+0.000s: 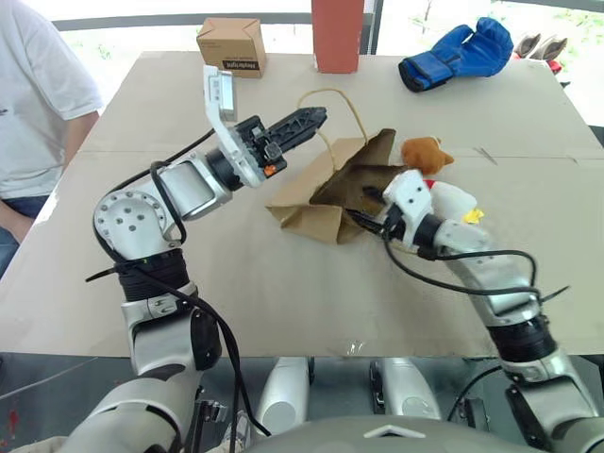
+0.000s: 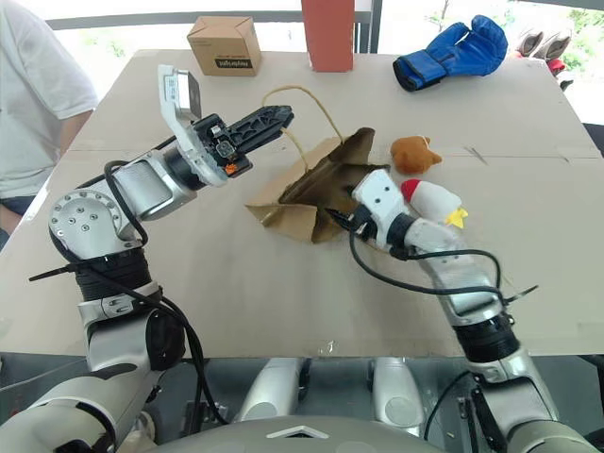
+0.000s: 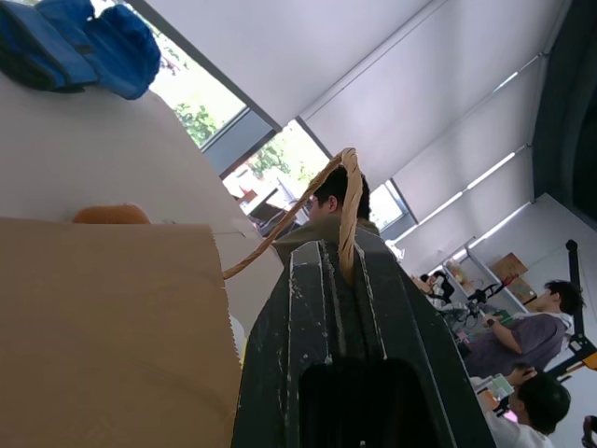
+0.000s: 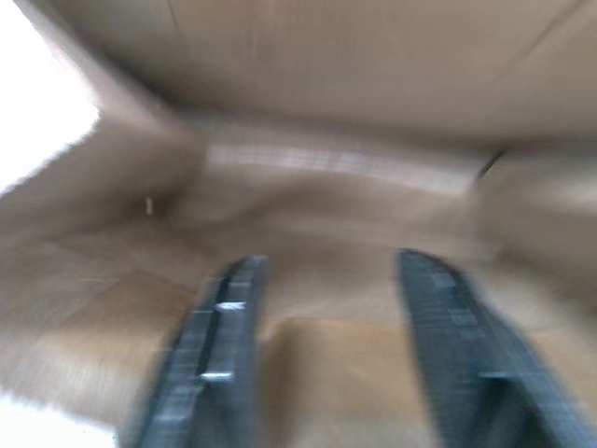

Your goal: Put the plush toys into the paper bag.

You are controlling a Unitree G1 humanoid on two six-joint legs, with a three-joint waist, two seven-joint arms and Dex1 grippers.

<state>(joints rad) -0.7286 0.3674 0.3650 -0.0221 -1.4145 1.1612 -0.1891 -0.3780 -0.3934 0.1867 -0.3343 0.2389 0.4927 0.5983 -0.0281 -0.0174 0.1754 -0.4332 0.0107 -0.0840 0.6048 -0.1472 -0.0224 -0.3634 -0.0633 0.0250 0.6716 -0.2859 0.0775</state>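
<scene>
The brown paper bag [image 1: 311, 203] lies on its side on the table with its mouth facing right. My left gripper [image 1: 316, 116] is shut on one of its loop handles [image 1: 332, 94] and holds it up above the bag. My right gripper [image 4: 322, 266] reaches into the bag's mouth, open, with nothing between its fingers [image 4: 219, 317]. The round orange-brown plush toy [image 1: 425, 151] sits on the table just right of the mouth. The white plush toy [image 1: 455, 198], with red and yellow ends, lies beside my right wrist, outside the bag.
A small printed cardboard box [image 1: 231, 45] and a tall red-orange box [image 1: 337, 36] stand at the far edge. A blue boxing glove [image 1: 458, 55] lies at the far right. A person in a white shirt [image 1: 38, 94] sits at the table's left side.
</scene>
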